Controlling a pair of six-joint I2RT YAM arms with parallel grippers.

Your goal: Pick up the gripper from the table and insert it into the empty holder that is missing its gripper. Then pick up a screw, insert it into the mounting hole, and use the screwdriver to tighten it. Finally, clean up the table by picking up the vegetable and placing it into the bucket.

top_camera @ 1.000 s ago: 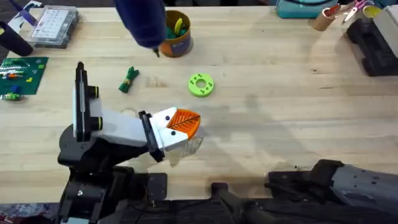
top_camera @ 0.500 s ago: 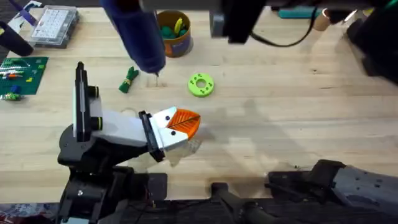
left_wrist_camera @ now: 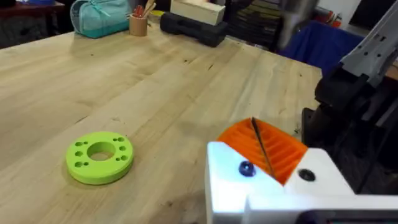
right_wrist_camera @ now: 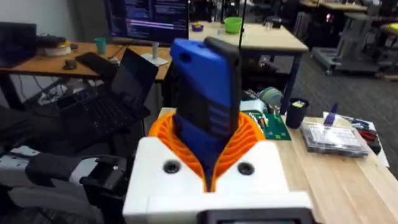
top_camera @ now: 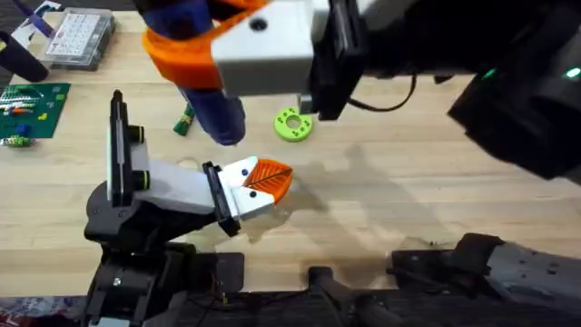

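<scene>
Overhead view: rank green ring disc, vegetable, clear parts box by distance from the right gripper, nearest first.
Measured from the right gripper, which is shut on the screwdriver:
1. Vegetable, just below it, partly hidden by the screwdriver.
2. Green ring disc, off to its right, mid-table.
3. Clear parts box, far-left corner.

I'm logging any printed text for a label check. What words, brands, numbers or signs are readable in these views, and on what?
None can be read.
Monitor: lines of text, too small to read.
Clear parts box: printed sheet inside, too blurred to read.
Screwdriver, held in the right gripper: no legible marking.
Green ring disc: no text.
</scene>
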